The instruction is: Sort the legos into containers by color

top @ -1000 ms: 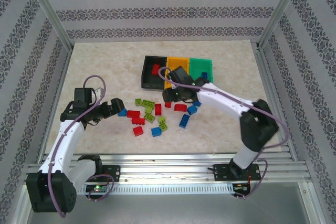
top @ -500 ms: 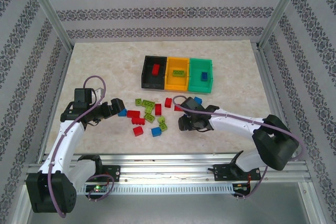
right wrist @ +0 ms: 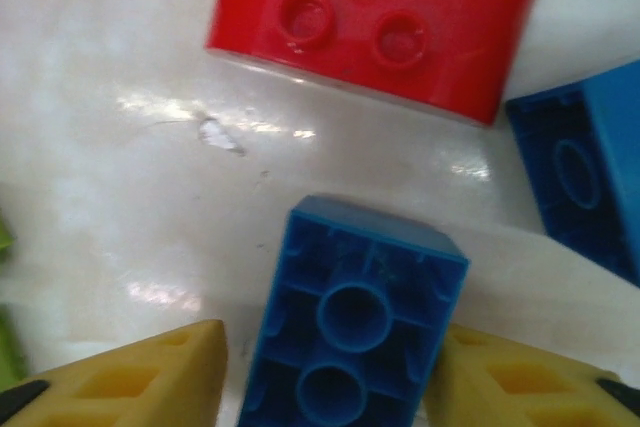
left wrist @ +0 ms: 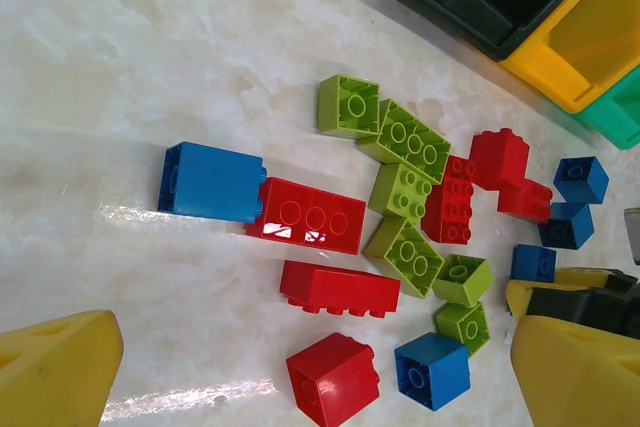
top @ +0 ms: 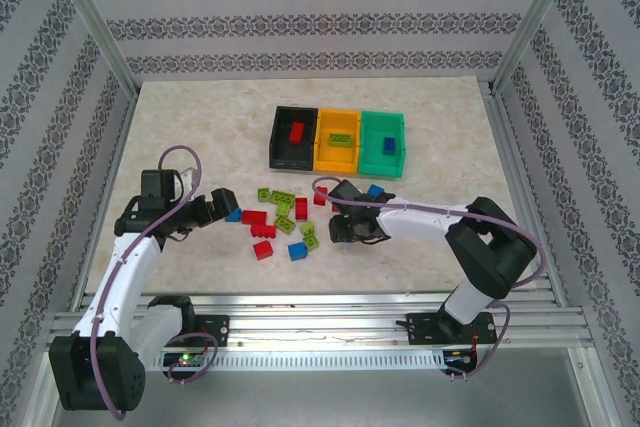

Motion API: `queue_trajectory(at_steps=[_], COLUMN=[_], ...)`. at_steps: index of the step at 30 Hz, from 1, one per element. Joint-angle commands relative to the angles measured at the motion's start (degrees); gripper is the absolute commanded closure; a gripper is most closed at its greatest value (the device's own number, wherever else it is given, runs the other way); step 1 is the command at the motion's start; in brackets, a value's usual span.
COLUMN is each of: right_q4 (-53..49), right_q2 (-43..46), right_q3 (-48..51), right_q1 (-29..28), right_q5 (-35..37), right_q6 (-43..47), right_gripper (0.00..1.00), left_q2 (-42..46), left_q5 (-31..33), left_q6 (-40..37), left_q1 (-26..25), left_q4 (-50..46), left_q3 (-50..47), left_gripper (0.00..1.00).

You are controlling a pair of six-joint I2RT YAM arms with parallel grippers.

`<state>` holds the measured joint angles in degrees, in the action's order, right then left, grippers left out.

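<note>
The left end effector (top: 222, 209) is held spread wide, just left of the legos (top: 280, 217) scattered mid-worktop (top: 200, 127). An upturned blue lego (right wrist: 355, 307) is straddled by the right end effector (right wrist: 330, 372); whether it is pinched cannot be told. Behind, one brick is held in each of the containers (top: 337, 160).

No text, brand or number legible on legos (left wrist: 306, 215) or containers (top: 335, 162).

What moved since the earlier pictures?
The right tool swung back from over the bins toward the robot and down to the pile. Its fingers now sit either side of an upside-down blue brick; whether it grips yet is unclear. The left tool, wide open, and the bins stayed put.
</note>
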<state>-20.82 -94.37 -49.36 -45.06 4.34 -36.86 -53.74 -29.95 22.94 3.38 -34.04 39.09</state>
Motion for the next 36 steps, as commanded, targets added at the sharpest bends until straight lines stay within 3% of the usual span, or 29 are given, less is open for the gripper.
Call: queue_trajectory(at_steps=[1,5,13,20,25,28,32,33,35,36], right_q4=[-0.35,-0.12,-2.03,0.65,1.18,-0.80,-3.00,-3.69,-6.68,-6.74], right_q2=[-2.04,-0.28,8.53,12.66,7.07,1.80,-4.23,-5.28,-6.95,-6.70], right_q3=[-1.23,-0.78,-1.99,-5.92,-14.89,-21.79,-27.74,-28.61,-30.54,-29.94], right_q1=[-0.99,-1.21,1.75,13.97,22.25,25.20,28.18,28.57,28.73,28.47], right_q5=[0.73,1.15,2.94,-3.41,-7.38,-5.46,-4.58,-4.75,-5.18,-4.84], right_q6=[0.45,0.91,3.47,6.95,9.74,12.64,15.30,15.71,16.86,17.20], right_gripper=[0.57,0.72,0.74,0.74,0.74,0.74,0.71,0.68,0.51,0.50], left_q2=[0.21,0.49,0.43,0.09,0.11,-0.03,-0.14,-0.07,0.03,0.11], left_q5=[-0.71,-0.61,-0.26,0.12,0.53,0.61,0.80,0.87,1.12,1.08], left_q6=[0.56,0.54,0.79,0.93,1.05,1.06,0.99,0.98,1.01,1.01], left_q1=[-0.50,-0.56,-0.53,-0.54,-0.56,-0.65,-0.65,-0.60,-0.58,-0.62], left_q4=[0.91,1.08,1.16,1.08,0.91,1.00,0.91,0.91,0.91,0.91], left_q3=[-0.59,-0.62,-0.83,-0.81,-0.80,-0.90,-0.82,-0.80,-0.81,-0.82], left_gripper=[0.00,0.00,0.00,0.00,0.00,0.00,0.00,0.00,0.00,0.00])
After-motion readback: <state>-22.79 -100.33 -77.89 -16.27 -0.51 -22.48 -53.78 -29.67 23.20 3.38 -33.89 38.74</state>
